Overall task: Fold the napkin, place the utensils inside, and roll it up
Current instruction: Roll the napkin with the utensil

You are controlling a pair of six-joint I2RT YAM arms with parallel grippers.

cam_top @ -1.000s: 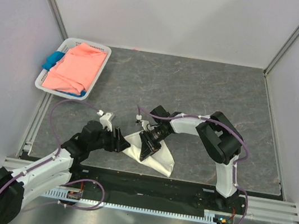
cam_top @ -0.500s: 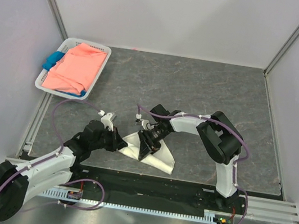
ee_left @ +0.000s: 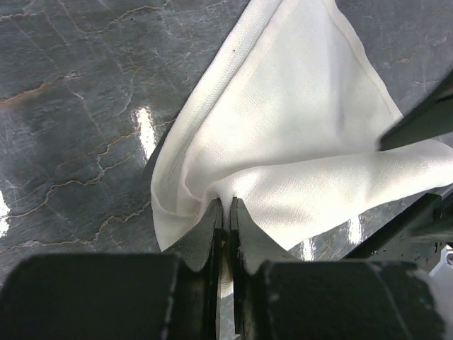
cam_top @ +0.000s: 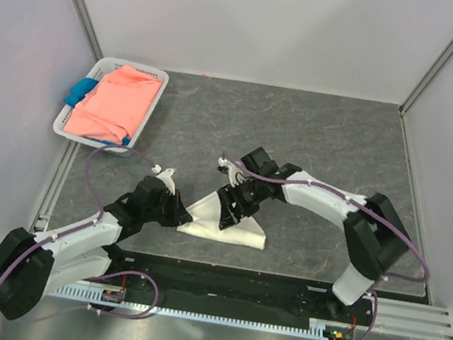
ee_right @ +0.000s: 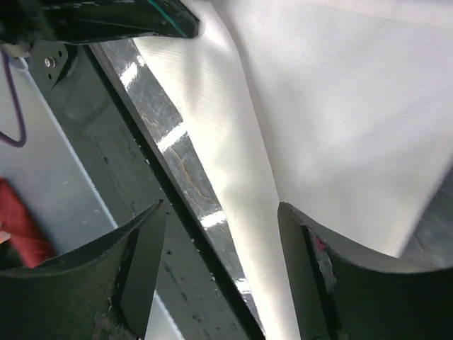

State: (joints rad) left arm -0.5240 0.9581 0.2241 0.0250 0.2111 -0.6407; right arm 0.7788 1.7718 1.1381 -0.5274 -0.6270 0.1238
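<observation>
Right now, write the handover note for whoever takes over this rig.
Left gripper: jaws shut on a fold at the napkin edge.
Right gripper: jaws open over the napkin, gripping nothing.
The napkin lies between the two grippers, partly folded into a rough triangle.
Spoon: not in view.
Done: a first fold at most.
Left: finish the fold, lay the spoon inside, roll it up.

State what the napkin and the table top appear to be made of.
The napkin: woven cloth, off-white and matte; weave and stitched hem show. The table top: dark grey stone or stone-look laminate, glossy; pale veins and bright glints show.
</observation>
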